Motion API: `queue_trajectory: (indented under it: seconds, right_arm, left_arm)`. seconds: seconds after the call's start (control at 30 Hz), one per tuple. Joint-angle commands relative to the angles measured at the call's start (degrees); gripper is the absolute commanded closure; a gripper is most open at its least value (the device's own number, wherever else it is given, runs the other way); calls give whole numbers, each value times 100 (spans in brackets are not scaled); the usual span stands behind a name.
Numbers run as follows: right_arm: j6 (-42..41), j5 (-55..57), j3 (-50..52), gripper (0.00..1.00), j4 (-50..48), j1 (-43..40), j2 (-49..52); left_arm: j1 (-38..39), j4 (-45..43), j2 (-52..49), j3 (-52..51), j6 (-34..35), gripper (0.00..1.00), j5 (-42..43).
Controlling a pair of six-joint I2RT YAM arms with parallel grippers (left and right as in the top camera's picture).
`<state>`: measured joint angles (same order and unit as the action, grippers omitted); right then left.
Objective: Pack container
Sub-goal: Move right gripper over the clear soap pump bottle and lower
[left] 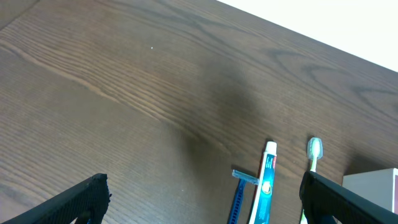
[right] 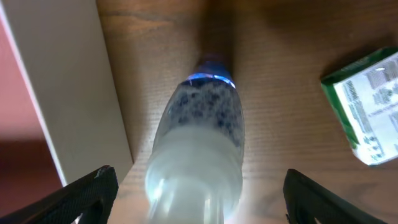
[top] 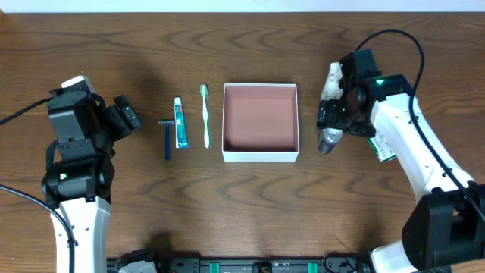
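Note:
The container (top: 260,155) is a shallow square box with white walls and a reddish-brown inside, empty, at the table's middle; its white wall shows in the right wrist view (right: 68,93). A frosted bottle (top: 329,139) stands just right of it. My right gripper (top: 333,114) is open and straddles the bottle (right: 199,143), fingers apart from it on both sides (right: 199,193). A blue razor (top: 167,139), toothpaste tube (top: 180,123) and green toothbrush (top: 205,114) lie in a row left of the box. My left gripper (top: 129,114) is open and empty, left of the razor.
A small green-and-white carton (top: 383,150) lies under my right arm, right of the bottle, and shows in the right wrist view (right: 367,106). In the left wrist view the razor (left: 239,196), toothpaste (left: 266,186), toothbrush (left: 314,150) and a box corner (left: 373,186) show.

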<state>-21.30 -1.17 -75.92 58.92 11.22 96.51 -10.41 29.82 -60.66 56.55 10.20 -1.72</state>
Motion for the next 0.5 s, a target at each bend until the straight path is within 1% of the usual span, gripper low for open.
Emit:
queue_trajectory:
  seconds: [0.0,0.1,0.27,0.33,0.37,0.47]
  right_arm:
    - [-142,96,175,16,-249,46,17]
    - [-164,96,282,20,-560,46,17]
    - [-205,101,321,29,-693,46,17]
    - [-203,101,323,39,-737,46,17]
    - [-203,101,323,41,-754,46,17]
    - [-203,101,323,57,-772,46,15]
  left_arm:
    - [-24,13,-2,131,-114,2,-44]
    - [-24,15,-2,131,-114,2,-44]
    - [-24,15,-2,131,-114,2,-44]
    - [-24,15,0,131,-114,2,-44]
    - [-24,13,0,131,-114,2,-44]
    - [-24,15,-2,131,-114,2,-44]
